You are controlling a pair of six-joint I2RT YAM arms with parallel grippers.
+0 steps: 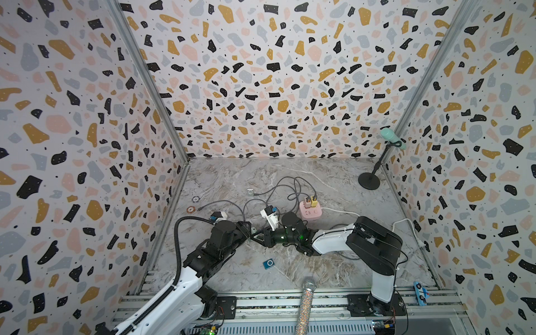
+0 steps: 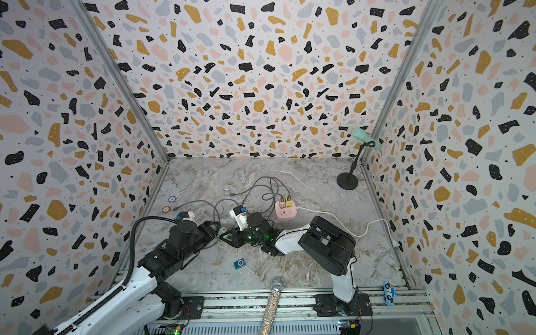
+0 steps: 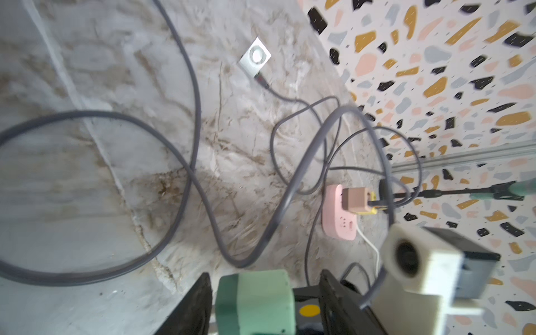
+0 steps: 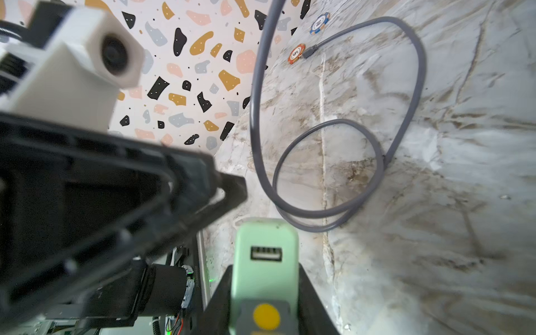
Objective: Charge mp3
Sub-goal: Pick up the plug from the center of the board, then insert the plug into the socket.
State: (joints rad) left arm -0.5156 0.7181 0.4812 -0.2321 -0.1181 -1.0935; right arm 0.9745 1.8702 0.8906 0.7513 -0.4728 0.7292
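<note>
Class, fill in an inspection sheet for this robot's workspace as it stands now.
Surface: marble table, brown-stained.
Job's things: blue player lies loose; silver player has a cable in; green charger between both grippers; pink power strip carries two plugs.
Clutter: poker chips, glitter microphone, toy car, mint microphone on stand.
Grippers: right gripper shut on the charger; left gripper around it, grip unclear.
Cables: grey cables loop from the strip; white lead runs to the right wall.
Surroundings: speckled walls.
</note>
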